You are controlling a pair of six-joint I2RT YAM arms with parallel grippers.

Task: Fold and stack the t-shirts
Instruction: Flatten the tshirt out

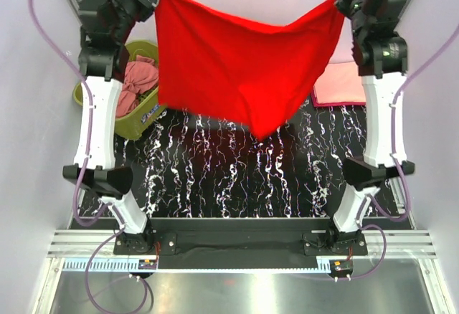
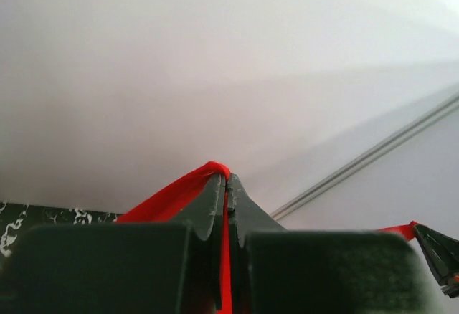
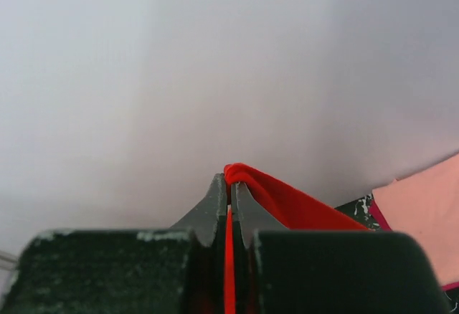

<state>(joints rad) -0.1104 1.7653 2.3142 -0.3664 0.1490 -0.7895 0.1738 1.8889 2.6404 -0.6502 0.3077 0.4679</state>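
Wrist views show left tool [image 2: 227, 179] and right tool [image 3: 231, 185] each pinching the red shirt [image 1: 244, 63]; only the top view shows it hanging between them over the table [image 1: 208, 178].

Lab: bolted arms [image 1: 97, 124], alu rail [image 1: 401, 243]
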